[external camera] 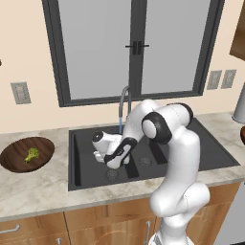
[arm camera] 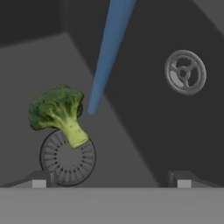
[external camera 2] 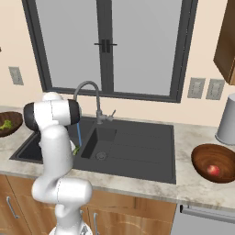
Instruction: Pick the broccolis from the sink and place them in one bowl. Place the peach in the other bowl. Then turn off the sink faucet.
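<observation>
Gripper [arm camera: 111,183] down in the sink [external camera: 86,177], left basin, jaws spread full wide, nothing between them. Finger tips [arm camera: 39,181] show at bottom of hand view, well apart.

Broccoli floret [arm camera: 59,111] lies on basin floor ahead of the jaws, off toward the left tip, not touching either. Stem end rests over rim of round slotted drain [arm camera: 68,159], which sits just ahead of left tip. Crown points away from the jaws.

Water stream [arm camera: 107,57] – blue, falls from faucet [external camera 2: 89,98], lands on basin floor just right of the floret, roughly on the jaws' centre line but further out. Tap running.

Second drain [arm camera: 185,72], spoked, in other basin, far ahead and right of right tip.

Other floret [external camera: 32,154] already in wooden bowl [external camera: 19,160] on counter [external camera: 43,189], far left of the gripper in left base view. Peach [external camera 2: 212,170] in second bowl [external camera 2: 202,158], counter right of sink, well away from the jaws.

Arm [external camera: 172,143] bends down over sink edge, hand low in basin.
</observation>
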Tool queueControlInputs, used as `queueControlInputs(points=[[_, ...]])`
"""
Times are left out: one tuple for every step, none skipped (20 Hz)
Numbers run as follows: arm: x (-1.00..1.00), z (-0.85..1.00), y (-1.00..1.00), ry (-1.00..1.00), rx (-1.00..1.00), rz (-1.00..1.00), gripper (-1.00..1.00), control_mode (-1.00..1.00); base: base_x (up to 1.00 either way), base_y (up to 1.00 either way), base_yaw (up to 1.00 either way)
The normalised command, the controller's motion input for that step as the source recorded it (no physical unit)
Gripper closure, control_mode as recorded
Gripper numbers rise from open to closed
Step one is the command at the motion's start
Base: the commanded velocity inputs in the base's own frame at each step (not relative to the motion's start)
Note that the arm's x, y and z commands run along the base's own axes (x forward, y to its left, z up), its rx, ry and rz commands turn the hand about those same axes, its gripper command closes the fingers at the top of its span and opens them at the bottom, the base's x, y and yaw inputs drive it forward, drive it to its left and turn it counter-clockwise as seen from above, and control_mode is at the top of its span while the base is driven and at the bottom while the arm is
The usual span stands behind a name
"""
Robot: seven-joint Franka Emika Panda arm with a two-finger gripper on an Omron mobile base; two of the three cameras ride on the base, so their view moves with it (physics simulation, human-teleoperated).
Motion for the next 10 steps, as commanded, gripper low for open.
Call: queueControlInputs(points=[[0.22,-0.20,0.00,0.00,0.00,0.00,-1.00,-1.00,0.00,0.00,0.00],[0.19,-0.17,0.00,0.00,0.00,0.00,-1.00,-1.00,0.00,0.00,0.00],[0.16,-0.16,0.00,0.00,0.00,0.00,-1.00,-1.00,0.00,0.00,0.00],[0.15,-0.15,0.00,0.00,0.00,0.00,-1.00,-1.00,0.00,0.00,0.00],[0.14,-0.15,0.00,0.00,0.00,0.00,-1.00,-1.00,0.00,0.00,0.00],[0.14,-0.14,0.00,0.00,0.00,0.00,-1.00,-1.00,0.00,0.00,0.00],[0.12,-0.12,0.00,0.00,0.00,0.00,-1.00,-1.00,0.00,0.00,0.00],[0.06,-0.11,0.00,0.00,0.00,0.00,-1.00,-1.00,0.00,0.00,0.00],[0.00,-0.11,0.00,0.00,0.00,0.00,-1.00,-1.00,0.00,0.00,0.00],[0.00,-0.10,0.00,0.00,0.00,0.00,-1.00,-1.00,0.00,0.00,0.00]])
